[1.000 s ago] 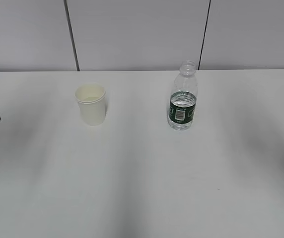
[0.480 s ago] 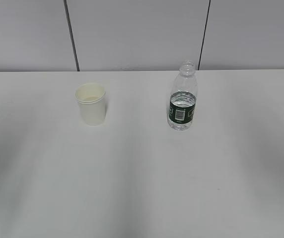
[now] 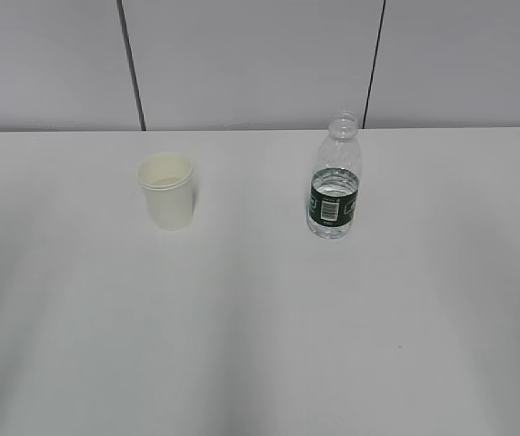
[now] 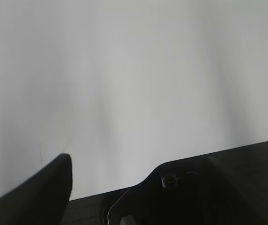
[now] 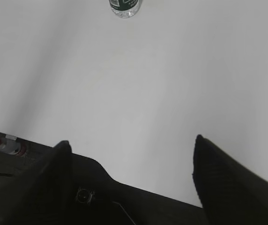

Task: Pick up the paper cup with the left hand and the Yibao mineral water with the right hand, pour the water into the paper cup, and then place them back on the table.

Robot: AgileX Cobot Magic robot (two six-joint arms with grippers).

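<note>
A: Where are we in the sequence?

B: Looks like either the very start or the very end. The cup (image 3: 166, 191) and the water bottle (image 3: 335, 176) are both standing on the tabletop (image 3: 260, 345), nothing holding them. Neither arm is showing in the exterior view.

A: Grippers?

B: Left gripper (image 4: 110, 187): only one finger tip and the body are showing in its wrist view, over bare tabletop, so I'm reading the jaws as apart, nothing between them. Right gripper (image 5: 131, 150): fingers are standing wide apart, empty, well back from the bottle (image 5: 124, 7), which is sitting at the top edge of that view.

A: Cup relative to bottle?

B: Well apart, cup to the bottle's left, roughly level with it. Both are sitting toward the far wall.

A: Orientation?

B: Both long axes are vertical. Cup mouth is pointing up, bottle neck is pointing up, no cap on. Water is sitting about label height.

A: Water in the cup?

B: Can't tell from this angle.

A: Next move?

B: If picking is pending, my guess: left is needing to reach in to the cup wall, right to the bottle body near the label, both side-on.
</note>
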